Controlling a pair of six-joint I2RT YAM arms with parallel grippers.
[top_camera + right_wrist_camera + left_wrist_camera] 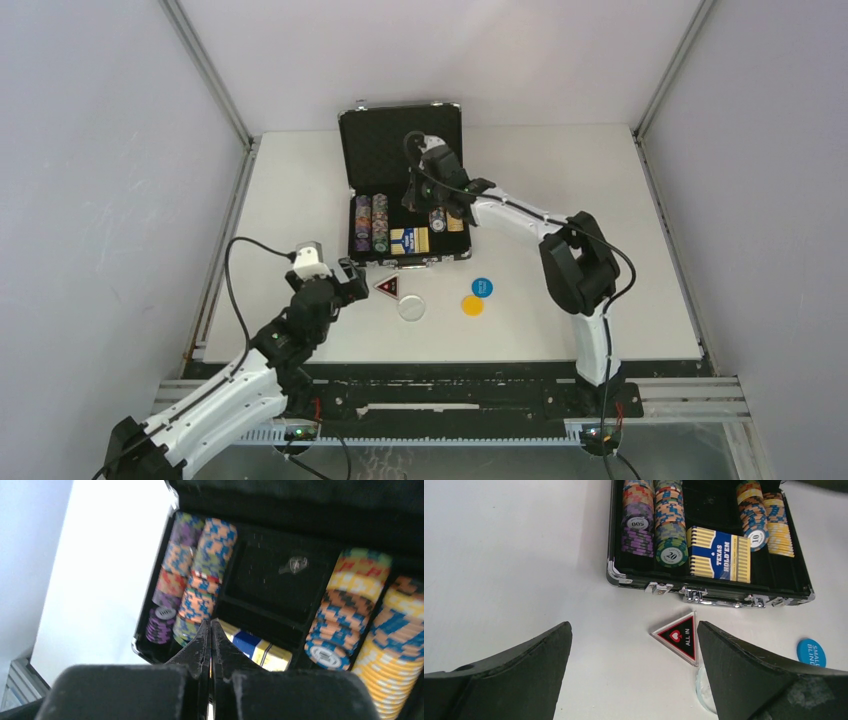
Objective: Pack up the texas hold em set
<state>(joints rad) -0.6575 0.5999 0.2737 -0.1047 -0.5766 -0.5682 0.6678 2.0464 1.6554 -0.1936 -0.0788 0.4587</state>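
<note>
Seen from above, the small black briefcase [385,150] lies open on the table [560,200], lid up. The right gripper [440,212] hangs over its tray. The left gripper [358,282] sits off the case's front left corner. The red-black triangular token [387,287] is just beyond its tips and the white disc [411,306] is near. The yellow disc [472,305] and blue disc [482,287] lie well to the right.

In the left wrist view the jaws are spread wide and hold nothing. The token lies ahead between them, nearer the right finger. Further ahead are rows of poker chips [671,535] and the yellow-blue card box [719,555].

In the right wrist view the jaws are pressed together, nothing pinched. The card box is just past the tips, with chip rows on both sides.
</note>
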